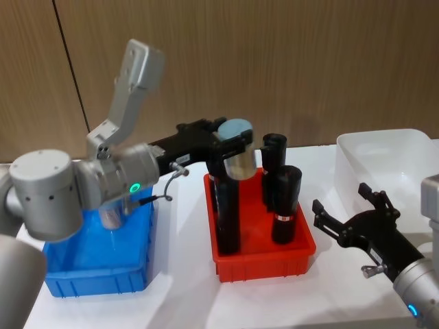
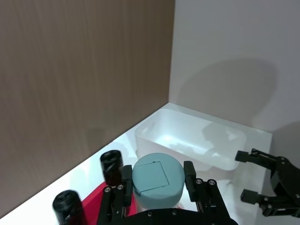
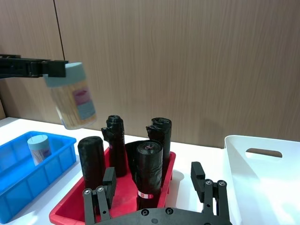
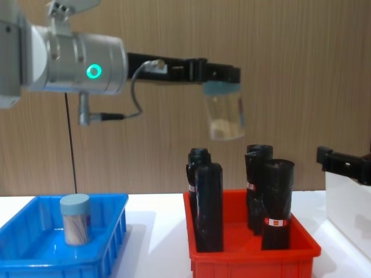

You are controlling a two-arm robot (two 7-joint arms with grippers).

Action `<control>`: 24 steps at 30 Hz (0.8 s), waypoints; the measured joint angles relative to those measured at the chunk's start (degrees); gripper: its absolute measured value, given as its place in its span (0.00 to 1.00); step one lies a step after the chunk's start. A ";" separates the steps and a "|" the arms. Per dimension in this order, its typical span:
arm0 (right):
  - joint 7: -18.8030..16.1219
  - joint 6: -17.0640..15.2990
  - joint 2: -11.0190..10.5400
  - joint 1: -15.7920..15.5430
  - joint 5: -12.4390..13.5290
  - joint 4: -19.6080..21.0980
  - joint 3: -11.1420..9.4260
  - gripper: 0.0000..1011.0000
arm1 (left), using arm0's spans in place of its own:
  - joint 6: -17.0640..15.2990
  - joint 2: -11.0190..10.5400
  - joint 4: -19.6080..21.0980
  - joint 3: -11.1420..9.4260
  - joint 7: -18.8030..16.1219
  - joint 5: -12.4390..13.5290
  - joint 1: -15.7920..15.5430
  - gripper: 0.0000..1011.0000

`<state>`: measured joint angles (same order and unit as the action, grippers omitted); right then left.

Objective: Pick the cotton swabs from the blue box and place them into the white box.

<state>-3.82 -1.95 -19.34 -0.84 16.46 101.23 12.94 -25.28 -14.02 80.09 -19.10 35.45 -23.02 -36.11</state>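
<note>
We see the left gripper (image 1: 233,147) closed on a tub of cotton swabs (image 1: 240,161), its fingers clamped on either side of the pale grey-blue lid. The tub hangs tilted, high above the red bin (image 1: 264,264), over the bin's 11 o'clock corner and clear of the tall black rolls (image 1: 285,205) standing in it.

The blue box (image 1: 96,281) sits at 9 o'clock from the red bin, with a second tub (image 4: 75,219) standing upright inside it. The white box (image 1: 391,161) sits at 3 o'clock from the red bin. The right gripper (image 1: 339,197) rests low at about 4 o'clock from the red bin, just beside the white box's near wall, with its fingers spread and nothing between them.

We judge the step in hand to be the carry toward the white box. To do it well, we would hold this height until the tub passes the roll tops, move steadily toward 3 o'clock, and stay above the resting right gripper. Because the tub hangs tilted from its lid, we would avoid jerks, then lower it well inside the white walls before loosening the fingers.
</note>
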 joint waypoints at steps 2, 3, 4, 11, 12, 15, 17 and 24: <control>0.00 0.00 0.00 0.00 0.00 0.00 0.00 0.99 | -0.41 0.37 -0.48 -0.18 0.63 0.16 -0.63 0.65; 0.00 0.00 0.00 0.00 0.00 0.00 0.00 0.99 | -0.84 0.72 -0.95 -0.36 1.25 0.31 -1.24 0.65; 0.00 0.00 0.00 0.00 0.00 0.00 0.00 0.99 | -1.03 0.88 -1.17 -0.45 1.53 0.38 -1.52 0.65; -0.08 -0.01 0.00 0.01 -0.01 0.00 -0.01 0.99 | -2.20 1.90 -2.58 -1.01 3.37 0.82 -3.34 0.65; -0.23 -0.07 -0.01 0.04 -0.01 0.01 -0.03 0.99 | -2.29 1.99 -2.70 -1.05 3.52 0.85 -3.50 0.65; -0.73 -0.47 -0.11 0.17 -0.04 0.08 -0.10 0.99 | -2.64 2.28 -3.10 -1.21 4.04 0.98 -3.99 0.65; -1.08 -0.88 -0.16 0.26 -0.07 0.12 -0.13 0.99 | -2.84 2.44 -3.36 -1.30 4.36 1.05 -4.30 0.65; -3.14 -3.62 -0.54 1.13 -0.11 0.25 -0.42 0.99 | -3.28 2.81 -3.84 -1.48 5.02 1.20 -4.96 0.65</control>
<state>-6.97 -5.57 -19.88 0.29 16.36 101.48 12.51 -28.56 -11.22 76.25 -20.59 40.47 -21.82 -41.07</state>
